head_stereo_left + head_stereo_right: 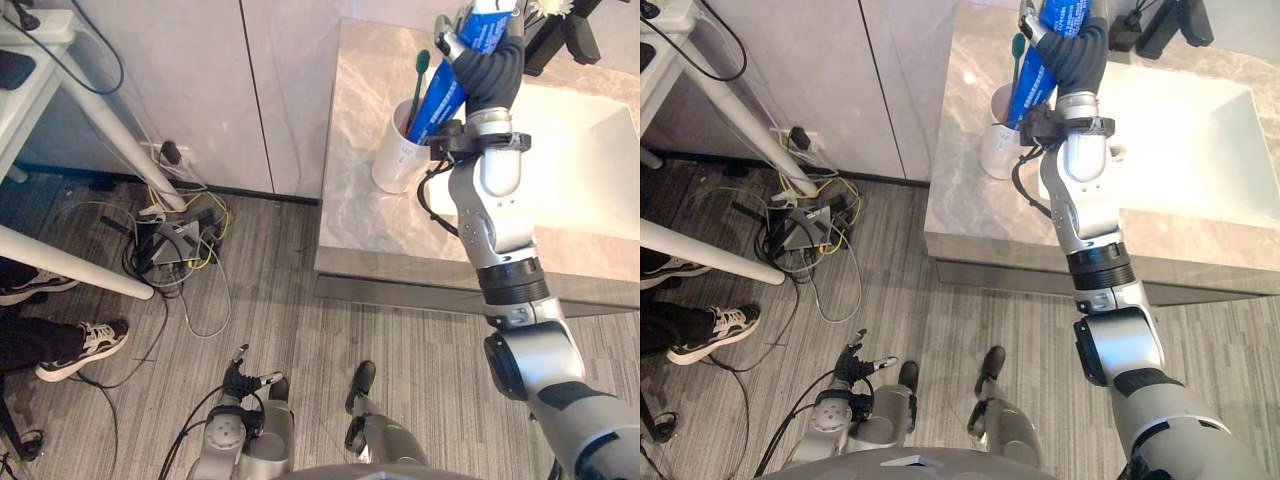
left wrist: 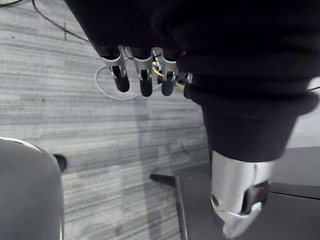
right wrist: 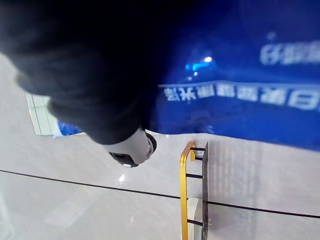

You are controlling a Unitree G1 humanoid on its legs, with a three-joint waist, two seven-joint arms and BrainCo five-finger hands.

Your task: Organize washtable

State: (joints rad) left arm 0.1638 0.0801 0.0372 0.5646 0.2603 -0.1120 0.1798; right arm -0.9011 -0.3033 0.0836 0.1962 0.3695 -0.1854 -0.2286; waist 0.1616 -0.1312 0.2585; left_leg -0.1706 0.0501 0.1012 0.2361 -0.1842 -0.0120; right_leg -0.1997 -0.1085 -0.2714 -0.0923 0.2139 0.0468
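Left eye view: the right hand [image 1: 487, 66] has its fingers curled tight round a blue toothpaste tube [image 1: 440, 95], its lower end in the white cup [image 1: 393, 160] below them on the table [image 1: 350, 220]; light, soft, likely slick, best held mid-body.

right robot hand [image 3: 131, 150] thumb beside blue tube [image 3: 240, 90] | gold-and-black rack [image 3: 183, 200] beyond | pale glossy surface [image 3: 75, 205]

white print on blue toothpaste tube [image 3: 240, 95], not legible
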